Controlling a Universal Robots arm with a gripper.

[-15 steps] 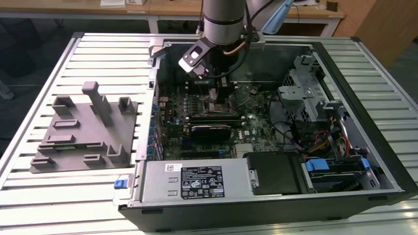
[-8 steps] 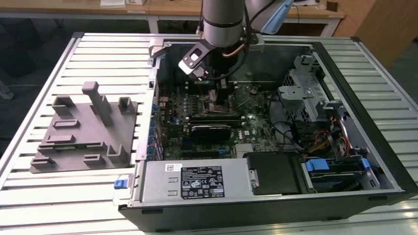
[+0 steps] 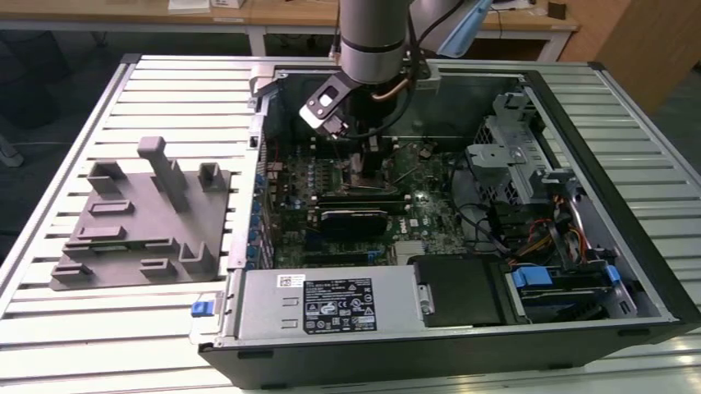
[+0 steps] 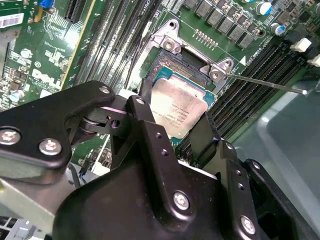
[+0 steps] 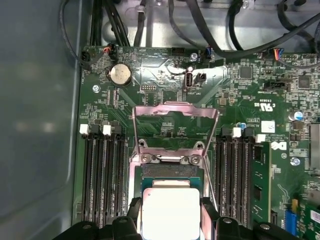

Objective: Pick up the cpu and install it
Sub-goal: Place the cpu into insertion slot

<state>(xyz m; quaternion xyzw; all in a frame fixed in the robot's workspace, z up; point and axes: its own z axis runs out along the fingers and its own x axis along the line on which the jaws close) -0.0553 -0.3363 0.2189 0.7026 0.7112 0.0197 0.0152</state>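
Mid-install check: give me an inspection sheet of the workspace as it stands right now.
Surface: slatted metal table carrying the open computer case.
Job's things: the cpu is between the claw's fingers at the socket; whether it is seated cannot be told. The load plate is raised open.
Clutter: grey fixture block on the table, to the exterior view's left of the case.
Grippers: claw shut on the cpu's opposite edges, inside the case.
Cables: black cables along the case wall, away from the socket.
Surroundings: wooden desks behind the table.
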